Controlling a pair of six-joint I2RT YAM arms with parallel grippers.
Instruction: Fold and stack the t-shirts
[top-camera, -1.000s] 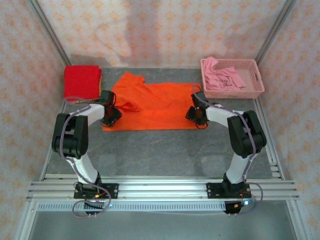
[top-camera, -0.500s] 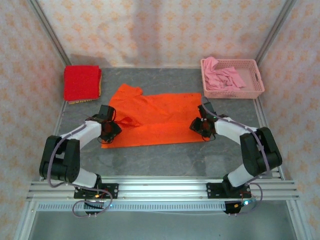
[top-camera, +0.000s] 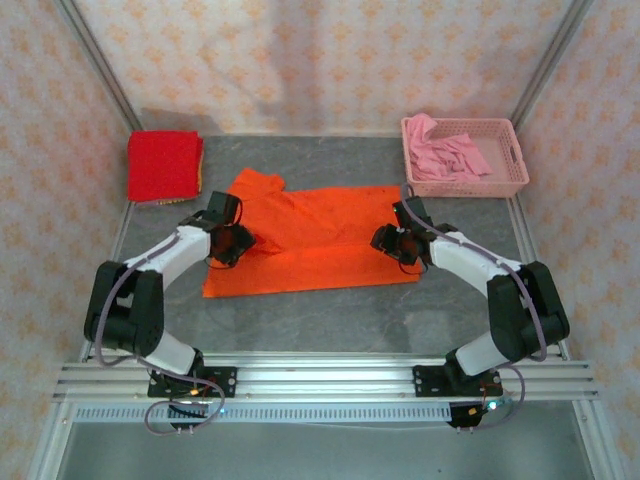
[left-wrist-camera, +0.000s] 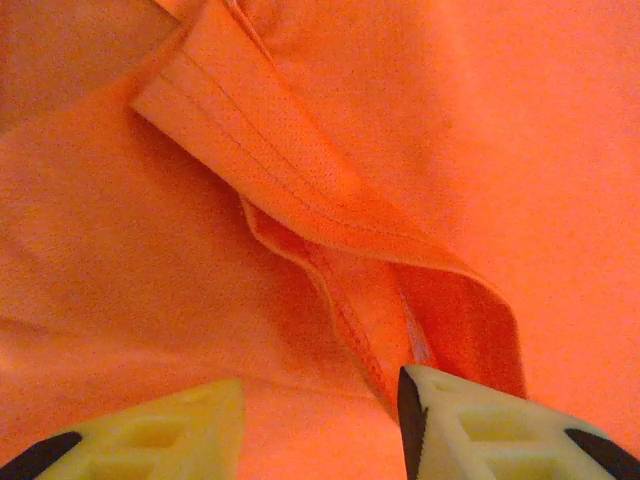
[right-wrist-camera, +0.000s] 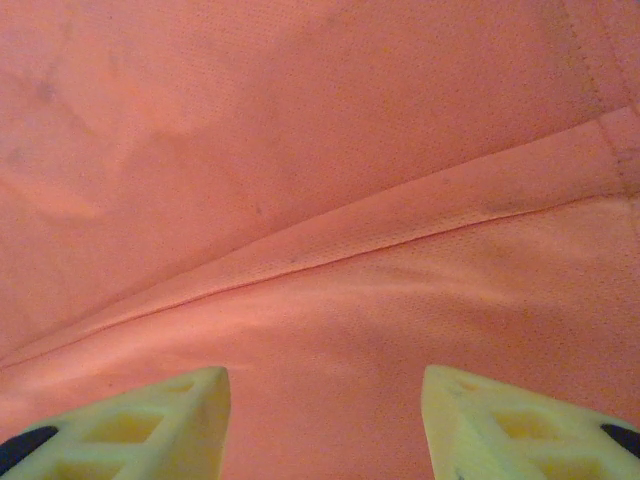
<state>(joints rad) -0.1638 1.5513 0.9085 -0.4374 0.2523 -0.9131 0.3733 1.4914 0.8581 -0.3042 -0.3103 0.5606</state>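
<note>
The orange t-shirt (top-camera: 310, 240) lies spread across the middle of the grey table, with a sleeve at its far left. The red t-shirt (top-camera: 165, 165) rests folded at the back left corner. My left gripper (top-camera: 228, 243) sits low over the orange shirt's left part. In the left wrist view the left gripper (left-wrist-camera: 320, 385) is open, and a raised stitched fold (left-wrist-camera: 300, 190) of orange cloth (left-wrist-camera: 480, 130) runs up to its right finger. My right gripper (top-camera: 393, 243) hovers on the shirt's right part. The right wrist view has it (right-wrist-camera: 324, 375) open above flat orange cloth (right-wrist-camera: 300, 150) crossed by a seam.
A pink lattice basket (top-camera: 465, 188) holding crumpled pink cloth (top-camera: 450, 152) stands at the back right. Bare grey table (top-camera: 330, 320) lies between the shirt and the aluminium rail (top-camera: 320, 380) at the near edge. Patterned walls close in the sides and back.
The orange shirt has slid toward the near edge with both arms. Both grippers have opened wider and have since shifted slightly inward and back over the cloth.
</note>
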